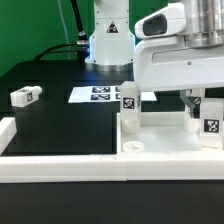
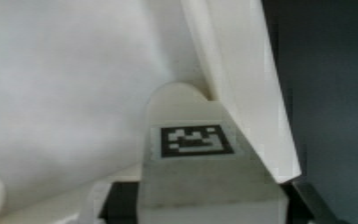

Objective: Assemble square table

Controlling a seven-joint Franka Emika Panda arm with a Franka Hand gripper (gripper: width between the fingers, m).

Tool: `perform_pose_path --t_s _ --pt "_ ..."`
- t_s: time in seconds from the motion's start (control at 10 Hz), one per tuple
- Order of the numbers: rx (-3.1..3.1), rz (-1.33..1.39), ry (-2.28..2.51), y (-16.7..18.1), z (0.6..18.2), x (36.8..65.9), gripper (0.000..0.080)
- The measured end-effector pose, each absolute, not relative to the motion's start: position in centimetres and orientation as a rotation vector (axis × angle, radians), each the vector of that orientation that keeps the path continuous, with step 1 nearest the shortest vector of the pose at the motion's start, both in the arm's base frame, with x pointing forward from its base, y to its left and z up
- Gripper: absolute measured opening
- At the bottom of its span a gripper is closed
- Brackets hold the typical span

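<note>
Exterior view, tool [image 1: 204, 106] astride tagged leg [image 1: 211, 126] at panel [image 1: 160, 142] edge, grip unclear

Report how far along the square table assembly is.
Looks partly done: an upright leg stands at the back corner of the square panel, though how firmly seated is unclear. In hand: the tool seems closed on a second tagged leg at the exterior view's right. Left: a loose leg lies on the black table, and the round socket at the panel's near corner shows no leg.
</note>
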State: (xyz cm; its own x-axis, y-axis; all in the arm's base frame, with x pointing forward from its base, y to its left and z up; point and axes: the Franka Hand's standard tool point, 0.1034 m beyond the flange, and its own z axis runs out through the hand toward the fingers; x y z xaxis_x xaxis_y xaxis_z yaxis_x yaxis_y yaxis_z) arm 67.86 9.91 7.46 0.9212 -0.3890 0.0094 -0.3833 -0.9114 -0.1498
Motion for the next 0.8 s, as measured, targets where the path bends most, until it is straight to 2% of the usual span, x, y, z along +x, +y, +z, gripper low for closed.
perform_pose_path --t_s 0.1,0.6,0.8 --pt "-2.921 -0.054 0.661 9.9 7.46 67.86 0.029" --pt "-2.259 0.033 1.858 10.41 7.25 67.39 0.029" --pt "-2.056 0.079 2.049 10.8 7.32 67.46 0.029"
